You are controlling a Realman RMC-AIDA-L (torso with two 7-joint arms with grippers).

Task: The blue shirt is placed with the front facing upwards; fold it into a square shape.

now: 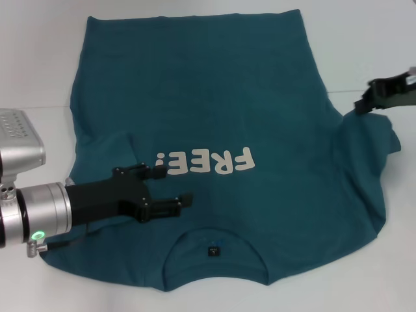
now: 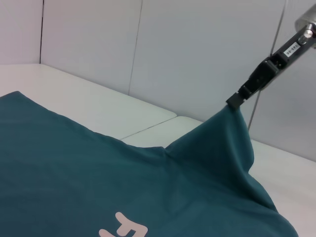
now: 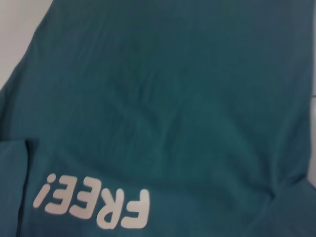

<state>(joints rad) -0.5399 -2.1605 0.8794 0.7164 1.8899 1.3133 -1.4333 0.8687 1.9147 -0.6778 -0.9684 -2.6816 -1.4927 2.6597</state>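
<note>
The blue shirt [image 1: 221, 104] lies front-up on the white desk [image 1: 39, 58], cream "FREE!" print [image 1: 205, 162] across the chest and a small dark label [image 1: 214, 250] (unreadable) inside the round collar. Beside the print, over the folded-in sleeve, the left gripper [image 1: 175, 185] hovers with fingers apart. Far from the print, the right gripper [image 1: 359, 107] is clamped on the other sleeve's edge, lifting it.

Left arm: brushed-silver cylindrical wrist with a green indicator light, black two-fingered left end effector [image 1: 174, 184]; right end effector [image 1: 364, 103] black, small white label.
</note>
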